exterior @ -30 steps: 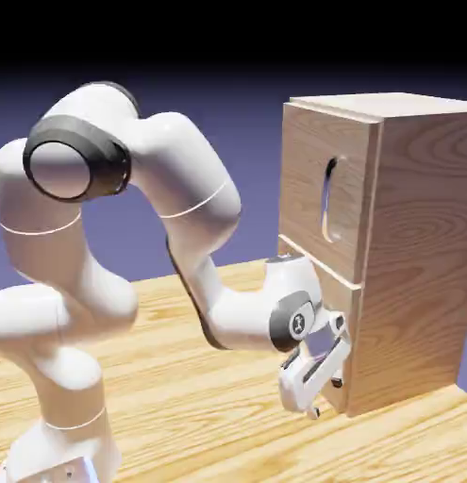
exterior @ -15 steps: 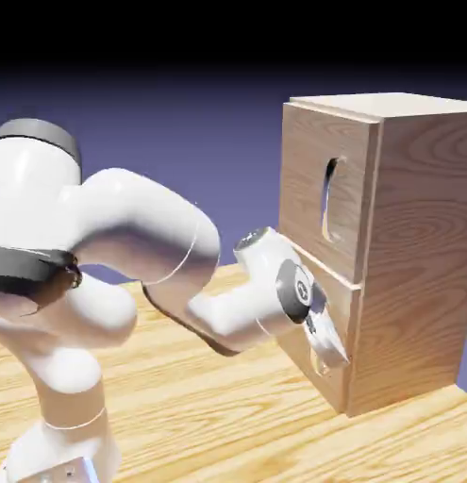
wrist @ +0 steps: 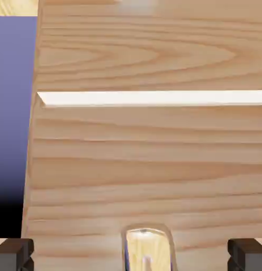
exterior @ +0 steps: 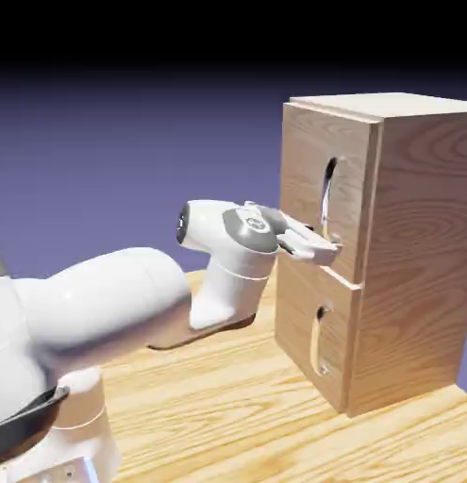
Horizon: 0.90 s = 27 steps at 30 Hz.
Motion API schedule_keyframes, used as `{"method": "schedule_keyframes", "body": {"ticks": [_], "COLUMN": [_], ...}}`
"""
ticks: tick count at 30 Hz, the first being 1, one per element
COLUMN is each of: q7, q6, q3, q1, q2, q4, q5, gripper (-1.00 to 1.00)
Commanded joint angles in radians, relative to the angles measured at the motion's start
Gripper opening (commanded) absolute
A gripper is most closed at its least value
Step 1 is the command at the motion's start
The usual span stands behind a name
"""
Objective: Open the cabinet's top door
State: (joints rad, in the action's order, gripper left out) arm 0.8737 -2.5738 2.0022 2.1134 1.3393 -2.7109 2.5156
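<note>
The cabinet stands at the right of the exterior view with both doors shut. Its top door carries a slim pale handle. My gripper points at the door's lower edge, just under the handle's bottom end, near the seam between the doors. In the hand view the top door fills the picture. The handle's end shows at the bottom, midway between my fingertips. They stand wide apart with nothing between them, so the gripper is open.
The lower door with its own pale handle sits under the gripper. A bright strip marks the seam between the doors in the hand view. The wooden table carries the cabinet, and my forearm stretches across the left.
The arm has swung up from in front of the lower door to the seam below the top door's handle. The hand now points level at the cabinet. The gripper stays open.
</note>
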Motion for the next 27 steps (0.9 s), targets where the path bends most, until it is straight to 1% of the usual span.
{"method": "schedule_keyframes", "body": {"ticks": [1,4,9,10,11,19,27], "q7": [-0.011,-0.012,-0.035,-0.035,-0.035,-0.115,-0.192], "q6": [0.005,0.011,0.057,0.057,0.057,0.405,0.753], "q3": [0.02,0.033,-0.032,-0.032,-0.032,0.168,0.406], "q1": [0.001,0.039,-0.136,-0.136,-0.136,-0.011,-0.032], "q2": [0.036,0.094,0.048,0.048,0.048,0.049,0.02], "q4": [-0.009,-0.043,0.087,0.087,0.087,-0.151,-0.282], "q5": [0.04,0.081,0.146,0.146,0.146,0.018,-0.201], "gripper": [0.0,0.0,0.0,-1.0,-1.0,-1.0,-1.0]}}
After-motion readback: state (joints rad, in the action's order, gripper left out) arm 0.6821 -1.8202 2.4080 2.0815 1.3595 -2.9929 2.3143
